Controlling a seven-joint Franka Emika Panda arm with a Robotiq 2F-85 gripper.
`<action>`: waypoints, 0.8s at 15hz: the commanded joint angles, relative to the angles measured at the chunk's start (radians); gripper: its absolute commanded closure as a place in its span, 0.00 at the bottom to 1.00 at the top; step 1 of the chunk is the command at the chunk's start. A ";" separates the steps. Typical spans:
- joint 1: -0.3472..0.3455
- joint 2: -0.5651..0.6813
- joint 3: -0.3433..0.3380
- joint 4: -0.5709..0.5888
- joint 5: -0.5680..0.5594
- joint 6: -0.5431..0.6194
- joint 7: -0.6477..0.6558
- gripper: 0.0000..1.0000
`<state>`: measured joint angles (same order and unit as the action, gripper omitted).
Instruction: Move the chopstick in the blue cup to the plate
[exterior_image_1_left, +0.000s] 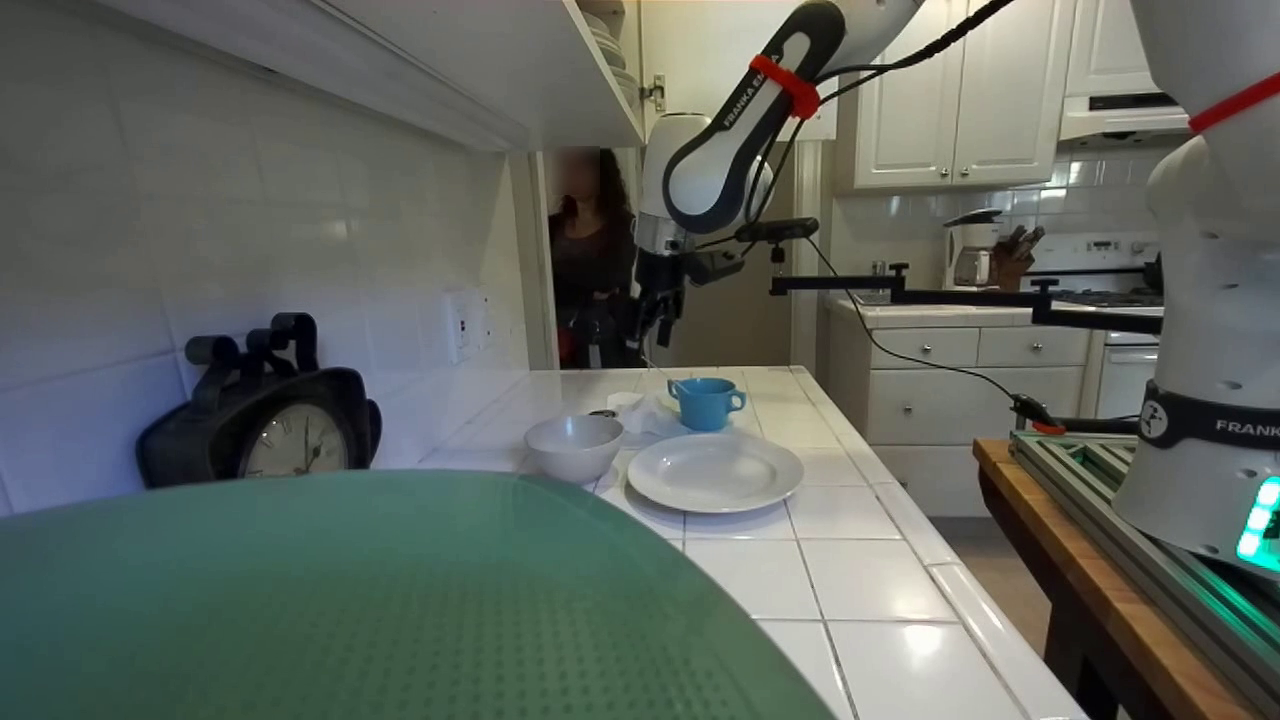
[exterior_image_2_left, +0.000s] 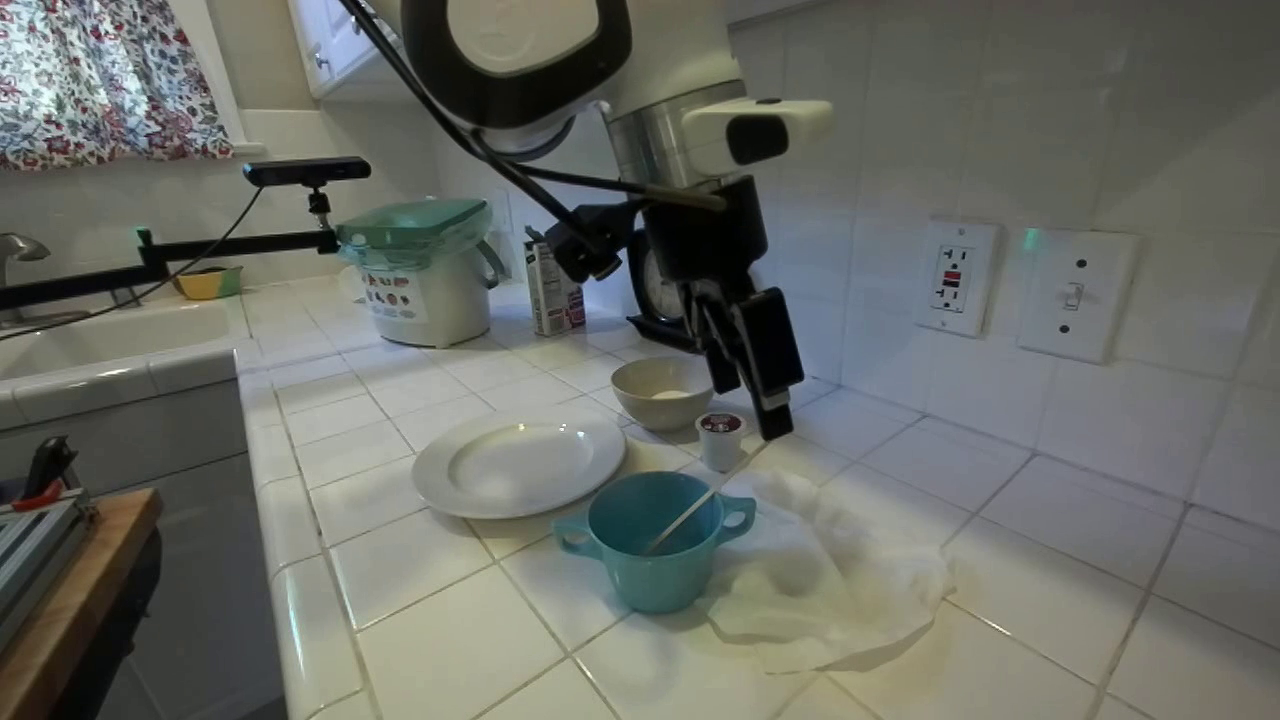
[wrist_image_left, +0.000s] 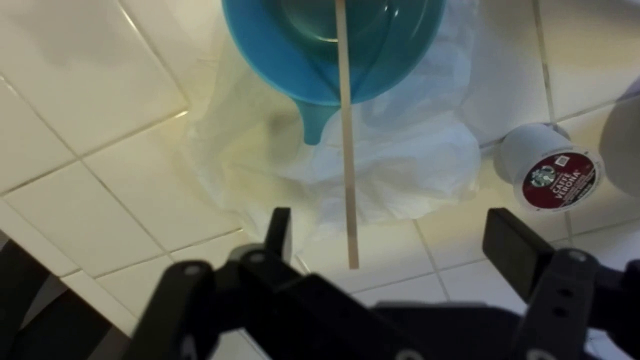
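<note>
The teal-blue cup (exterior_image_1_left: 708, 408) stands upright on the tiled counter, with a handle on each side; it also shows at the top of the wrist view (wrist_image_left: 260, 55). A thin pale chopstick (exterior_image_2_left: 702, 502) leans in the cup (exterior_image_2_left: 655, 575), its free end sticking out over the rim. The white plate (exterior_image_2_left: 440, 482) lies beside the cup, and also shows in an exterior view (exterior_image_1_left: 715, 475); it is out of the wrist view. My gripper (wrist_image_left: 392, 235) is open and empty. The free end of the chopstick (wrist_image_left: 348, 150) shows between its fingers, nearer the left one, touching neither.
A crumpled white paper (exterior_image_2_left: 830, 590) lies beside and partly under the cup. A coffee pod (exterior_image_2_left: 720, 442) and a pale bowl (exterior_image_2_left: 660, 393) stand near the plate. The tiled wall (exterior_image_2_left: 870, 250) is close behind the gripper. A black clock (exterior_image_1_left: 300, 440) stands by the wall.
</note>
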<state>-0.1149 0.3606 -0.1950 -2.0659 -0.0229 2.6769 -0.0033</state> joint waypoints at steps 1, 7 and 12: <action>-0.002 0.030 -0.007 0.035 -0.036 0.002 0.037 0.09; -0.002 0.049 -0.012 0.052 -0.035 0.004 0.045 0.40; -0.002 0.057 -0.014 0.061 -0.036 0.005 0.047 0.50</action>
<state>-0.1149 0.4016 -0.2057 -2.0268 -0.0287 2.6769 0.0173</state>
